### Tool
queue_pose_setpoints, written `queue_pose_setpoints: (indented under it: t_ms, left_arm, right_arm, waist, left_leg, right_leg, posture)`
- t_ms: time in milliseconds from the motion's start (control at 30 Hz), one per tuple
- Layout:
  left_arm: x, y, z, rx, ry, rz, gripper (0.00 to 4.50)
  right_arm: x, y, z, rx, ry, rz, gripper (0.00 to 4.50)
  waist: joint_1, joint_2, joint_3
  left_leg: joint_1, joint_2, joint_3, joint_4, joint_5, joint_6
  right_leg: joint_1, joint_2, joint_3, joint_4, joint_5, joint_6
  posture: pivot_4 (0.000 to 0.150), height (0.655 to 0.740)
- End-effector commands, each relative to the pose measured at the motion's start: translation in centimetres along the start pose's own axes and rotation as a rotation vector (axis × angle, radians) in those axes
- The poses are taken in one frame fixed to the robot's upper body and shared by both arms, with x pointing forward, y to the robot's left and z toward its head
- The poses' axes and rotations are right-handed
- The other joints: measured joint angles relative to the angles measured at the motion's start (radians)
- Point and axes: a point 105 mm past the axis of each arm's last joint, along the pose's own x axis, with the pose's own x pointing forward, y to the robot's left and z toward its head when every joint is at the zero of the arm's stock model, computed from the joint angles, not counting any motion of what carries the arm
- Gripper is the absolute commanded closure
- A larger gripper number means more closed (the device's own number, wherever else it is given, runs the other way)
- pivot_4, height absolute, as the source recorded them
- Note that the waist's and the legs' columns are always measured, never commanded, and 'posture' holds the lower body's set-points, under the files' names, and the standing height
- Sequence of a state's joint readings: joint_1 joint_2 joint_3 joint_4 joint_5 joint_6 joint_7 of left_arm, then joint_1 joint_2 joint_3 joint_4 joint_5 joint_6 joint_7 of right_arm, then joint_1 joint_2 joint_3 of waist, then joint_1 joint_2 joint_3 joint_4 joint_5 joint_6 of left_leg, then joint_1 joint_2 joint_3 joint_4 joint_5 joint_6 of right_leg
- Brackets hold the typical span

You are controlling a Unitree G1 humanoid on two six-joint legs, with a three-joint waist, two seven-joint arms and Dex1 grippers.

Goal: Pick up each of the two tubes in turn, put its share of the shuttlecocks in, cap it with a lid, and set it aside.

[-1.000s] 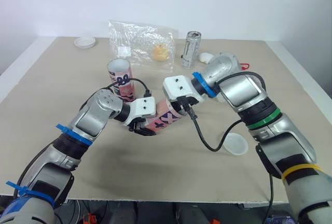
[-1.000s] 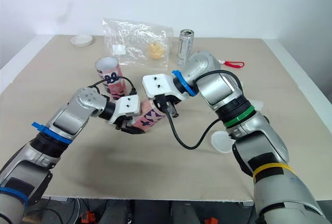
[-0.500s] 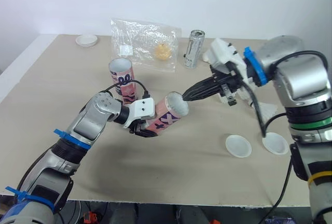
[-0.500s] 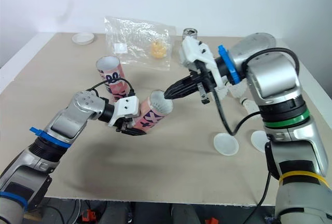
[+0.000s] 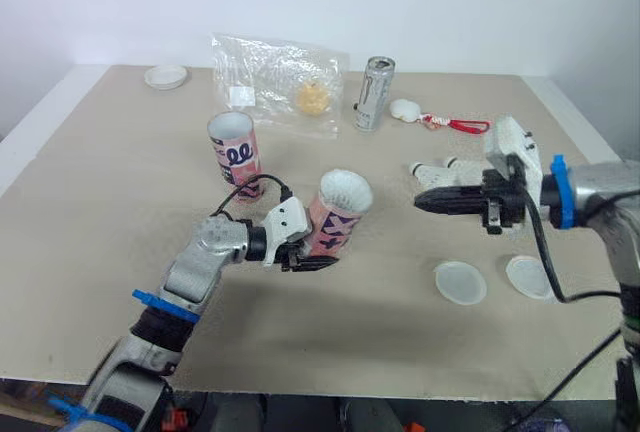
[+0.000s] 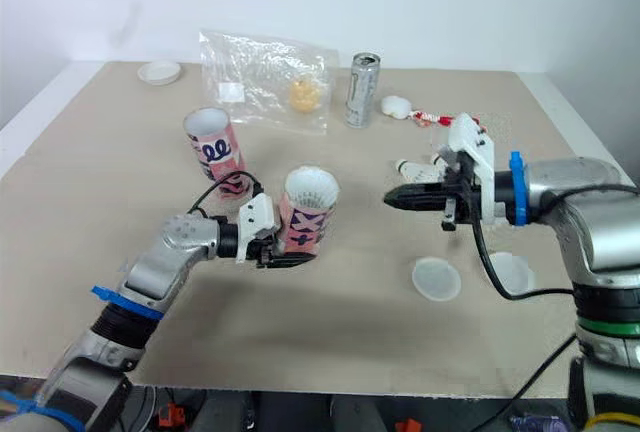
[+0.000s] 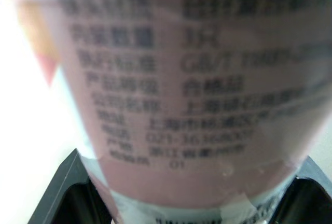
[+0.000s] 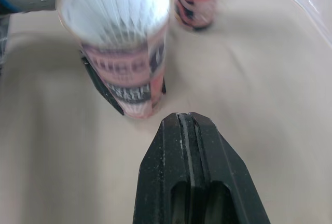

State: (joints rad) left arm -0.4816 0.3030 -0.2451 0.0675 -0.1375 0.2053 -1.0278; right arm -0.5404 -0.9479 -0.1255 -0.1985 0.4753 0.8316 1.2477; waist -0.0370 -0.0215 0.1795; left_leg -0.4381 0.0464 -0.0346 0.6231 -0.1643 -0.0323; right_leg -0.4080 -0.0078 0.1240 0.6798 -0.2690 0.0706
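My left gripper [image 5: 306, 250] is shut on a pink printed tube [image 5: 337, 220], holding it near its base and almost upright above the table. White shuttlecock feathers [image 5: 346, 190] fill the tube's open mouth. In the left wrist view the tube's label [image 7: 176, 94] sits between the two fingers. A second pink tube [image 5: 233, 152] stands upright and open behind it. My right gripper [image 5: 421, 199] hangs shut with nothing in it, well to the right of the held tube, pointing at it. Two loose shuttlecocks lie just behind the right gripper. Two white lids [image 5: 459, 282] [image 5: 527, 277] lie at the front right.
A clear plastic bag [image 5: 277, 84] and a silver can [image 5: 373, 92] are at the back. A white object with a red lanyard [image 5: 406, 109] lies beside the can. Another white lid [image 5: 165, 77] sits at the far back left. The table's edges [image 5: 30, 142] are well away from the held tube on both sides.
My right gripper has pulled back from the tube's mouth to the right. Shuttlecock feathers now show in the mouth. The left gripper has tipped the tube more upright.
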Motion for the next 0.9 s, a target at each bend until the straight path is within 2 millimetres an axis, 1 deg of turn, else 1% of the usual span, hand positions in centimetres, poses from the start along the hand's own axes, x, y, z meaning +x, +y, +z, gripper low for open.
queue_pose_setpoints:
  t_ms: [33, 100, 200, 300, 367, 533, 567, 600, 700, 800, 867, 900]
  left_arm:
    - [0.1, 0.2, 1.8, 0.049, -0.17, 0.094, 1.48]
    - [0.3, -0.1, 1.3, 0.04, -0.198, 0.11, 1.48]
    - [0.9, -1.0, 0.3, 0.053, -0.188, 0.08, 1.48]
    - [1.4, -1.2, -0.3, 0.06, -0.177, 0.069, 1.48]
    - [1.6, -1.0, -0.6, 0.06, -0.168, 0.066, 1.48]
    - [1.9, -1.0, -0.8, 0.05, -0.158, 0.044, 1.48]
    - [2.0, -1.0, -0.9, 0.049, -0.159, 0.039, 1.48]
    - [2.1, -1.1, -1.0, 0.048, -0.158, 0.035, 1.48]
    - [2.2, -1.4, -1.5, 0.049, -0.151, 0.025, 1.48]
    - [2.3, -1.5, -1.7, 0.037, -0.155, 0.021, 1.48]
    - [2.3, -1.6, -2.0, 0.03, -0.15, 0.019, 1.48]
    - [2.3, -1.7, -2.2, 0.027, -0.144, 0.015, 1.48]
  right_arm:
    - [-1.5, 0.1, -0.1, -0.015, 0.012, -0.076, 4.4]
    - [-1.9, 0.1, -1.2, 0.001, 0.049, -0.095, 4.4]
    - [-2.2, 0.0, -2.7, 0.0, 0.127, -0.108, 4.4]
    - [-2.7, -0.5, -4.4, -0.025, 0.241, -0.125, 4.4]
    - [-3.1, -0.8, -5.3, -0.023, 0.298, -0.129, 4.4]
    - [-3.7, -1.2, -5.9, 0.011, 0.345, -0.12, 4.4]
    - [-3.8, -1.2, -6.0, 0.02, 0.358, -0.116, 3.85]
    - [-4.0, -1.2, -6.3, 0.03, 0.377, -0.113, 3.69]
    - [-4.4, -1.4, -7.1, 0.039, 0.435, -0.107, 2.44]
    - [-4.6, -1.7, -7.4, 0.037, 0.462, -0.106, 0.85]
    - [-4.6, -1.8, -7.4, 0.038, 0.468, -0.105, 0.1]
    - [-4.5, -1.9, -7.4, 0.043, 0.471, -0.102, 0.1]
  waist:
    - [0.0, 0.0, 0.0]
    - [0.0, 0.0, 0.0]
    - [-0.004, 0.0, 0.0]
    - [-0.008, 0.0, 0.0]
    - [-0.009, 0.0, 0.0]
    - [-0.01, 0.0, 0.0]
    - [-0.01, 0.0, 0.0]
    - [-0.01, 0.0, 0.0]
    - [-0.009, 0.0, 0.0]
    - [-0.009, 0.0, 0.0]
    - [-0.01, 0.001, 0.0]
    - [-0.009, 0.001, 0.0]
  left_leg:
    - [0.0, 0.0, 0.0, 0.0, 0.0, 0.0]
    - [0.0, 0.0, 0.0, 0.001, 0.0, 0.0]
    - [0.001, 0.0, 0.001, 0.003, 0.0, 0.0]
    - [0.001, 0.0, 0.002, 0.004, 0.0, 0.0]
    - [0.001, 0.0, 0.003, 0.004, 0.0, 0.0]
    - [0.001, 0.0, 0.004, 0.004, 0.0, 0.0]
    - [0.001, 0.0, 0.004, 0.004, 0.0, 0.0]
    - [0.001, 0.0, 0.003, 0.003, 0.0, 0.0]
    - [0.001, 0.0, 0.003, 0.002, 0.0, 0.0]
    - [0.001, 0.0, 0.003, 0.002, 0.0, 0.0]
    - [0.001, 0.0, 0.003, 0.002, 0.0, 0.0]
    - [0.001, 0.0, 0.004, 0.002, 0.0, 0.0]
  right_leg:
    - [0.0, 0.0, 0.0, 0.0, 0.0, 0.001]
    - [0.001, 0.0, 0.0, 0.0, 0.001, 0.002]
    - [0.001, 0.0, 0.001, 0.0, 0.003, 0.003]
    - [0.001, 0.0, 0.002, 0.0, 0.002, 0.001]
    - [0.001, 0.0, 0.003, 0.0, 0.002, 0.0]
    - [0.0, 0.0, 0.003, -0.001, 0.002, 0.001]
    - [0.0, 0.0, 0.003, -0.001, 0.003, 0.003]
    - [0.0, 0.0, 0.003, -0.001, 0.003, 0.003]
    - [0.0, 0.0, 0.003, -0.001, 0.002, 0.004]
    - [0.0, 0.0, 0.003, -0.002, 0.002, 0.004]
    - [0.0, 0.0, 0.003, -0.002, 0.002, 0.004]
    - [0.0, 0.0, 0.003, -0.002, 0.002, 0.004]
  posture:
    - [0.15, 0.74]
    - [0.15, 0.74]
    - [0.15, 0.74]
    - [0.15, 0.74]
    - [0.15, 0.74]
    - [0.15, 0.74]
    - [0.15, 0.74]
    - [0.15, 0.74]
    - [0.15, 0.74]
    - [0.15, 0.74]
    - [0.15, 0.74]
    - [0.15, 0.74]
